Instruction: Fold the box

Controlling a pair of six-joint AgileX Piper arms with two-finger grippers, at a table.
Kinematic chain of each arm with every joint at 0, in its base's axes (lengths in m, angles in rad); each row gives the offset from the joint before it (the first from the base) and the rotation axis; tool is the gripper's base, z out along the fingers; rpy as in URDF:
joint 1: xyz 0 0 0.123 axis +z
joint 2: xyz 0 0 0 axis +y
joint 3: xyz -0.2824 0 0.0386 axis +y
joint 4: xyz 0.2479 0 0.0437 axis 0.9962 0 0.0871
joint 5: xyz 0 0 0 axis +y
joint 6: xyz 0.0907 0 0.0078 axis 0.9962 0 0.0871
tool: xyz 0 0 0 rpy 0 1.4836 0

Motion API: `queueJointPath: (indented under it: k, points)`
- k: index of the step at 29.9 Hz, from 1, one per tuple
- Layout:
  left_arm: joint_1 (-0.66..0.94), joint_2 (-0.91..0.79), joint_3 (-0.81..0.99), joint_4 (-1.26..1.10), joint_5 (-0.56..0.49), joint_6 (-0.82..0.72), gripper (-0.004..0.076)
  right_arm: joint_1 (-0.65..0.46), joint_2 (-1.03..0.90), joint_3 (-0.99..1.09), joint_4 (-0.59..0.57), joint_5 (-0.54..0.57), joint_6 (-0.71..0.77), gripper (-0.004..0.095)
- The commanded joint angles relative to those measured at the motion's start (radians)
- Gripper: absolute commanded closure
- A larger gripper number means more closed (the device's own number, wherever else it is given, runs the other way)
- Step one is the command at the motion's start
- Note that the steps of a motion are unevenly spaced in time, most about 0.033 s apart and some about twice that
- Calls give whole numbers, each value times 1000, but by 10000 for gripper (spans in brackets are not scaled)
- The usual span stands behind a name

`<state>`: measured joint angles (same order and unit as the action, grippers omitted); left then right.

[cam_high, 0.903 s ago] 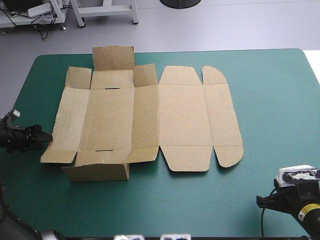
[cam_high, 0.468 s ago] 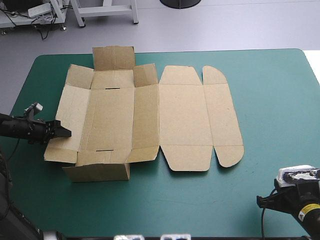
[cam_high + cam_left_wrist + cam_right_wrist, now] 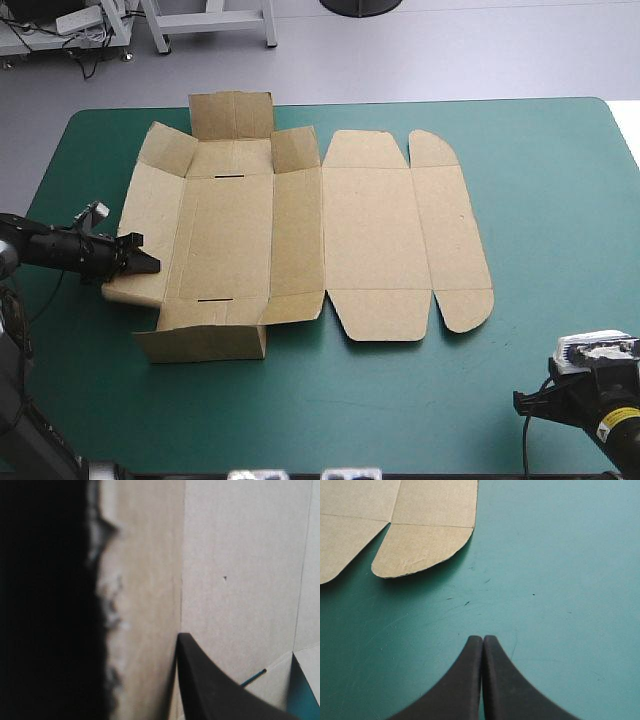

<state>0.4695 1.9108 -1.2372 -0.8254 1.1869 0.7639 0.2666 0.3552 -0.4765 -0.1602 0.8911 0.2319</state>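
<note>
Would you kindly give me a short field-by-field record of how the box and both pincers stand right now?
object: box, brown board sheet, spread open and mostly flat, most walls not yet raised
left arm: left pincer at the box's left edge, where the outer panel seems slightly lifted
right arm: right pincer shut, over bare cover, apart from the box
surface: table, teal-green cover

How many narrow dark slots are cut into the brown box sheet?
2: one slot at the wide panel's far end, another slot at its near end; the box's raised left flap might hide others.
</note>
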Motion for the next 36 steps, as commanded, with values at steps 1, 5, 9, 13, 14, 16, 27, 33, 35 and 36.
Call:
queueJointPath:
  k: [1,5,9,13,14,16,27,33,35,36]
  points:
    - [-9,-45,-13,1,108,-16,734,-8,10,-23,-17,-53,0,921]
    - [-11,-67,-13,26,108,-20,734,-8,10,-23,-17,-53,0,921]
    - [-53,-114,-13,72,108,-20,734,-8,10,-23,-17,-53,0,921]
    - [-143,-161,-14,162,74,-48,734,-8,10,-23,-17,-53,0,921]
    - [-171,-172,-18,182,68,-48,734,-8,10,-23,-17,-53,0,921]
    - [-224,-190,-35,211,68,-50,734,-8,10,-23,-17,-53,0,921]
    - [-568,-331,-187,502,59,-155,734,-8,10,-23,-17,-53,-4,921]
    - [-722,-400,-248,631,43,-169,734,-8,10,-23,-17,-55,-4,921]
    - [-774,-410,-275,711,43,-178,734,-8,10,-23,-17,-59,-4,921]
    - [-796,-410,-287,746,41,-178,734,-8,10,-23,-17,-64,-4,921]
